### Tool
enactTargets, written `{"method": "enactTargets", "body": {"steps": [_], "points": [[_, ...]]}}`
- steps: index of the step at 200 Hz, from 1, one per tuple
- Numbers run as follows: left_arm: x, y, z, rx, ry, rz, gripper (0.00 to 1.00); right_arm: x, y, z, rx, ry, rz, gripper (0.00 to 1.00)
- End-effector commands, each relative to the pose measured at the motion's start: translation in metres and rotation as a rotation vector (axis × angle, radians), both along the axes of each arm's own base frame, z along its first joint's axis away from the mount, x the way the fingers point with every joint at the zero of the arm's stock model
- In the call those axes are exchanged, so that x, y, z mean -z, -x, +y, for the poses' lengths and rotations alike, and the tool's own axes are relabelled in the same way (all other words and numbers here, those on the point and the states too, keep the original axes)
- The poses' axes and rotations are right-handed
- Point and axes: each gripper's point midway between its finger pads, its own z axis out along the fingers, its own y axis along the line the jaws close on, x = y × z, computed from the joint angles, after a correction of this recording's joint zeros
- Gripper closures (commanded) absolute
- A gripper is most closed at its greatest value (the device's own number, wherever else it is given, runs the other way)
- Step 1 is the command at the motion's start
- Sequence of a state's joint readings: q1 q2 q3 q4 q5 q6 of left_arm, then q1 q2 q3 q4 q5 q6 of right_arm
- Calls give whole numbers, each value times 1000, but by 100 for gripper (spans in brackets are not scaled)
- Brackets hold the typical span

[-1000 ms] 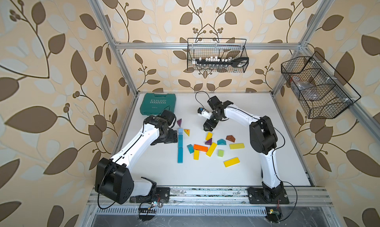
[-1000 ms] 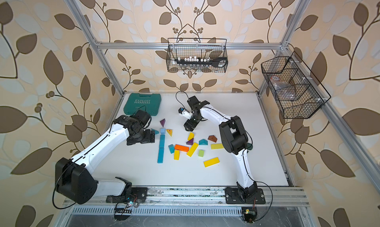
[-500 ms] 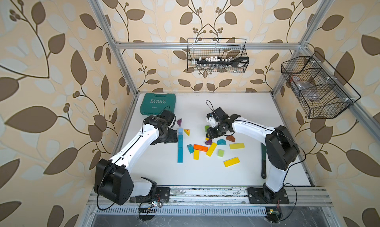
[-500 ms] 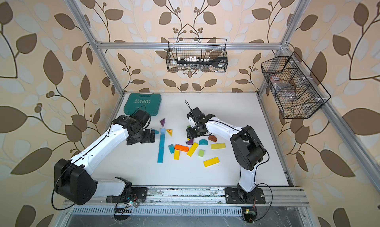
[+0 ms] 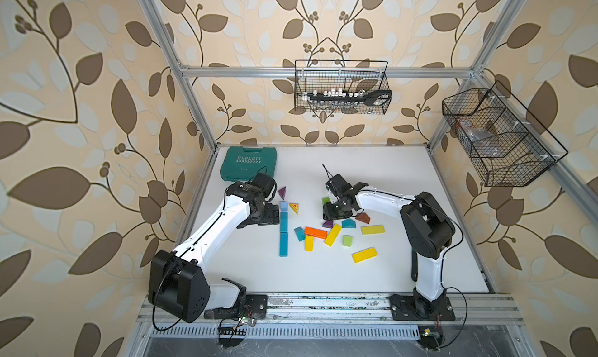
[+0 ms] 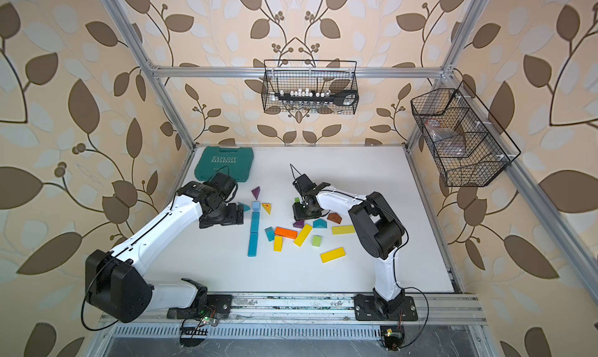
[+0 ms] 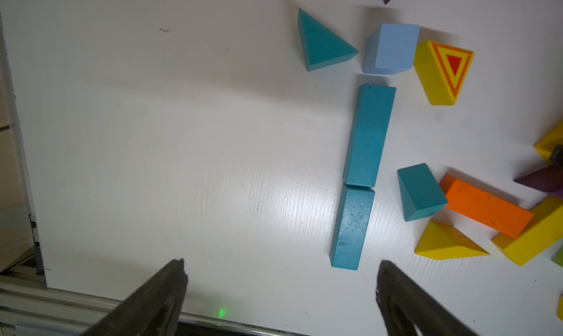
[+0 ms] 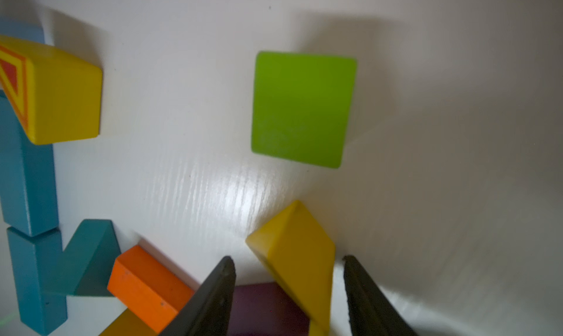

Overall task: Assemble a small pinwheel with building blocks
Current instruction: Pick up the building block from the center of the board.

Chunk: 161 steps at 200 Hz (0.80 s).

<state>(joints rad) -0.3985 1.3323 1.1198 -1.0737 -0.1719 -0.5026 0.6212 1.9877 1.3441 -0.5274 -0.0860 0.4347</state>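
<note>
Since one second before, my right arm had swung from the far middle of the table [image 5: 404, 177] down onto the heap of loose building blocks [image 5: 333, 235], while my left arm had kept its place. In a top view the pinwheel was already partly made. Two teal bars [image 5: 283, 221] lay end to end as a stem, and a pale blue cube [image 5: 283, 206] sat at their far end. A painted yellow wedge [image 5: 294, 207] touched the cube on one side, a teal wedge [image 6: 244, 207] pointed at it from the other, and a purple wedge [image 5: 282, 193] lay just beyond, not touching. I judged that the purple one had to be closed up and that perhaps one more blade was missing. The right gripper [image 5: 334, 211] stood over the heap and the left gripper [image 5: 270, 214] waited just beside the cube. The tool case [image 5: 248, 163] and the wire baskets [image 5: 341, 88] were well apart and blocked nothing. In the left wrist view the left jaws stood spread wide and empty above bare table, beside the stem. In the right wrist view the jaws stood half closed about a yellow wedge [image 8: 300, 258] lying against a purple block [image 8: 268, 307]. A gap showed on one side, so I could not tell whether they pinched it. An orange bar [image 8: 146, 285] lay close and could be knocked, while a green block [image 8: 301, 109] lay apart.
</note>
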Motion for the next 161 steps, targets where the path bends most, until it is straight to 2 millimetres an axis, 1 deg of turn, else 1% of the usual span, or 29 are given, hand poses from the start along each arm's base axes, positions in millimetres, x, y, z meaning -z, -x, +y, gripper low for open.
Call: {"method": "enactTargets", "body": {"steps": [1, 30, 60, 80, 93, 97, 101, 111, 123, 132, 138, 152, 161], "points": [[-3, 2, 2, 1, -1, 3, 1, 0, -14, 1, 20, 46, -38, 47], [-2, 3, 1, 2, 2, 7, 1, 5, -13, 7, 6, 70, -42, 50], [-2, 2, 1, 3, 6, 6, 1, 5, -10, 23, -20, 49, -39, 51], [-2, 2, 0, 4, 8, 5, 1, 1, -6, 34, -44, 50, -52, 50], [-2, 2, 0, 4, 9, 7, 1, -2, -8, 35, -54, 53, -65, 48], [-2, 2, 0, 4, 9, 7, 1, -4, -2, 44, -82, 49, -68, 47], [-2, 2, 0, 6, 9, 7, 1, -4, -1, 46, -91, 50, -71, 46], [-2, 2, 0, 6, 9, 9, 1, -7, 0, 45, -95, 71, -83, 43], [-1, 2, -1, 7, 11, 9, 1, -9, 1, 37, -82, 115, -87, 41], [-1, 3, 0, 6, 10, 10, 1, -9, 3, 30, -72, 141, -83, 35], [-1, 3, -1, 7, 11, 11, 1, -10, 5, 27, -70, 153, -72, 33], [-1, 3, -1, 8, 14, 12, 1, -12, 10, 24, -57, 166, -46, 32], [-1, 2, -2, 10, 14, 12, 1, -12, 14, 28, -60, 148, -38, 32]]}}
